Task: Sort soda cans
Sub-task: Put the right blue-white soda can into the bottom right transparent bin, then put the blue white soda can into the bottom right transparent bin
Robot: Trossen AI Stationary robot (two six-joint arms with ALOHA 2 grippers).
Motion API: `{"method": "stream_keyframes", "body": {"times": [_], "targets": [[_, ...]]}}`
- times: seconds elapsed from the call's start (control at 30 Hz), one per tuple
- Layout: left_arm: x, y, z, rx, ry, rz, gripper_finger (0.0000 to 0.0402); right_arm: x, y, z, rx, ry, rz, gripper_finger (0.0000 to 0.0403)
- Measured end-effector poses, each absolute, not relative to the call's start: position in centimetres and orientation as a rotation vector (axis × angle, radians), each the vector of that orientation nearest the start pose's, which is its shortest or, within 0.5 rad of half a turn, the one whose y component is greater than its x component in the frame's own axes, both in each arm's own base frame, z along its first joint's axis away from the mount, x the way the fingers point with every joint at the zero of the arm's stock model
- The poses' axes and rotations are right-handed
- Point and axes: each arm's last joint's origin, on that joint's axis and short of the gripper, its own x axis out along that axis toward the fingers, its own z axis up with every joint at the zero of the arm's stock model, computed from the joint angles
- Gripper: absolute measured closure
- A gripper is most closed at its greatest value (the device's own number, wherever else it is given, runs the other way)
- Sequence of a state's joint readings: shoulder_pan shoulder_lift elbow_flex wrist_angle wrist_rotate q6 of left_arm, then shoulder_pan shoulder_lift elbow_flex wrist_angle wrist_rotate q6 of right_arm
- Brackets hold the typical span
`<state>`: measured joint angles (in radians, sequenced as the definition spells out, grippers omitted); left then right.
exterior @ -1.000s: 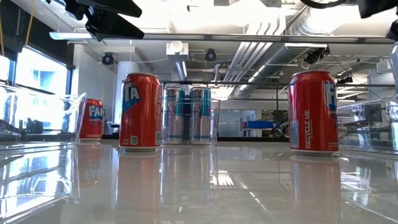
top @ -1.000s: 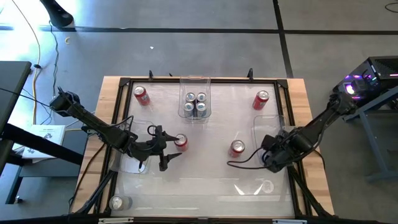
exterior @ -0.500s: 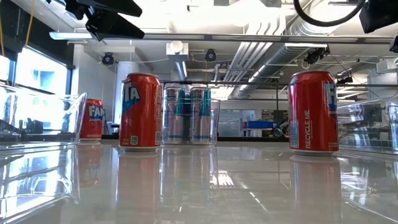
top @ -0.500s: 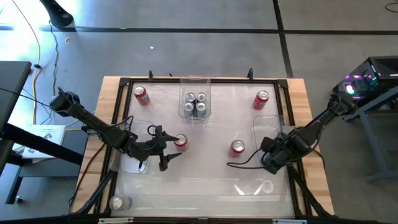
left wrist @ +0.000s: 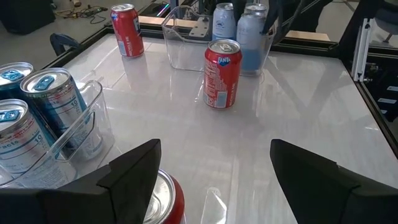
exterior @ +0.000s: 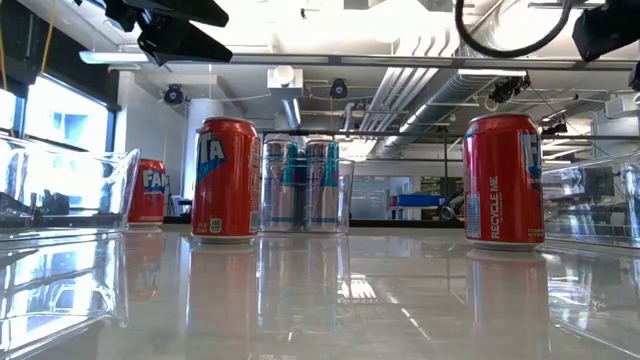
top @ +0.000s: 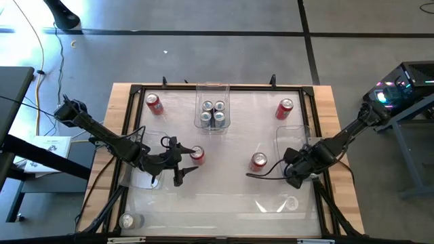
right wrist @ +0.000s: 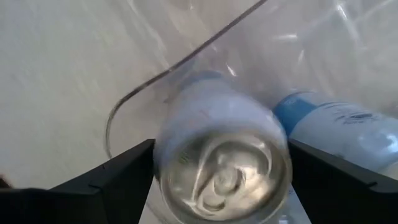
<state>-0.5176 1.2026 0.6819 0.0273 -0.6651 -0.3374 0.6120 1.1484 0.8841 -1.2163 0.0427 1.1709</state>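
While left gripper (top: 182,165) hovers, clear bin (top: 212,115) flanks red can (top: 196,154).

Four cans (top: 212,114) in the far middle bin (top: 213,95), single cans (top: 196,154) around it.

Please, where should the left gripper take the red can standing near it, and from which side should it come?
Grip the red can around its round body, coming in from the left: it stands upright, and the left gripper reaches open toward it, a finger on each side.
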Motion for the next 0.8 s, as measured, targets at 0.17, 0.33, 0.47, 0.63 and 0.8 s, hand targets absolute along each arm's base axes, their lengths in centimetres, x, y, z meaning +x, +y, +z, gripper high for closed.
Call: {"method": "stream_keyframes", "body": {"times": [0.17,0.33,0.47,0.63,0.8], "targets": [[22.4,-10.7,23.7,-0.056,0.379,0.21,0.0106,14.4,9.4,24.2,0.48,1.481,-0.37,0.0064],[22.4,-10.7,23.7,-0.056,0.379,0.211,0.0106,14.6,8.9,25.4,0.468,1.482,-0.375,0.0063],[22.4,-10.7,23.7,-0.056,0.379,0.211,0.0106,14.7,8.6,27.3,0.444,1.452,-0.392,0.0063],[22.4,-10.7,23.7,-0.057,0.379,0.211,0.0106,15.0,8.4,30.0,0.411,1.329,-0.414,0.0062],[22.4,-10.7,23.7,-0.057,0.379,0.211,0.0106,15.9,8.5,31.7,0.364,1.146,-0.399,0.0062]]}}
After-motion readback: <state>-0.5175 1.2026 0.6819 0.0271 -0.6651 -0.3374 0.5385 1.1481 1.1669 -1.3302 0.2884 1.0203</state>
